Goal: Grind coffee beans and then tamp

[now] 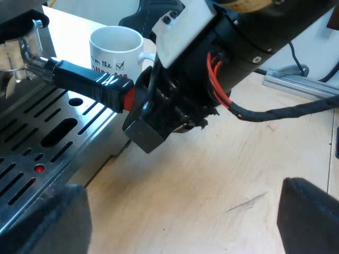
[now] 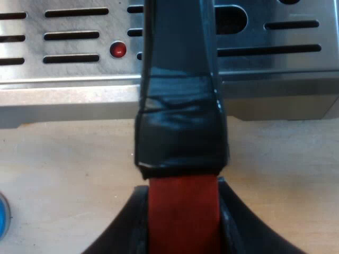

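Left gripper (image 1: 180,227): fingers (image 1: 310,217) spread wide, nothing between them. It hovers over bare wooden table (image 1: 212,180), just beside the corner of the espresso machine (image 2: 63,100).

Right gripper (image 2: 183,222): both fingers (image 2: 127,227) pressed against the sides of the red end (image 2: 183,206) of the handle (image 1: 87,79), with no gap showing on either side. Firm hold on the handle, right at its tip.

Holder (image 1: 29,50): metal head sits up at the machine's front under a dark overhang. The handle juts outward from it above the slotted drip grate (image 1: 79,114). The black part next to the red is wrapped in glossy tape.

Grate: metal, long slots, one small red dot (image 2: 117,50) set among them.

Mug (image 1: 116,47): white with print on its side, upright on the table, close behind the handle and the right gripper, next to the machine.

Blue object (image 2: 2,219): only a sliver shows on the table near the machine's front edge. It may be the tamper, but too little is in sight to say.
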